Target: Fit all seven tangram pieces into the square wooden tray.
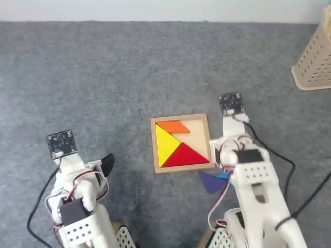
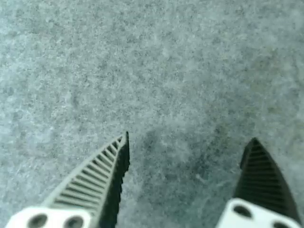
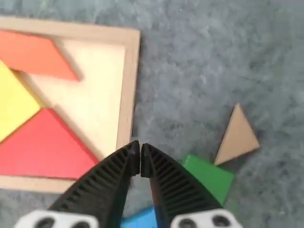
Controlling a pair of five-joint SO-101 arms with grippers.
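Note:
The square wooden tray point(image 1: 205, 135) lies mid-table, holding an orange parallelogram point(image 1: 174, 126), a yellow triangle point(image 1: 165, 145) and a red triangle point(image 1: 185, 155). In the right wrist view my right gripper point(image 3: 140, 150) is shut on nothing, its tips over the tray's rim point(image 3: 129, 90) beside the red triangle point(image 3: 42, 147). A green piece point(image 3: 209, 175), a tan triangle point(image 3: 237, 137) and a light blue piece point(image 3: 142, 219) lie on the carpet just outside that rim. A dark blue triangle point(image 1: 210, 181) rests below the tray's corner. My left gripper point(image 2: 190, 140) stands open over bare carpet, left of the tray.
Grey carpet covers the table. A cream perforated basket point(image 1: 315, 57) stands at the far right edge. The right arm point(image 1: 253, 175) hides part of the loose pieces in the high view.

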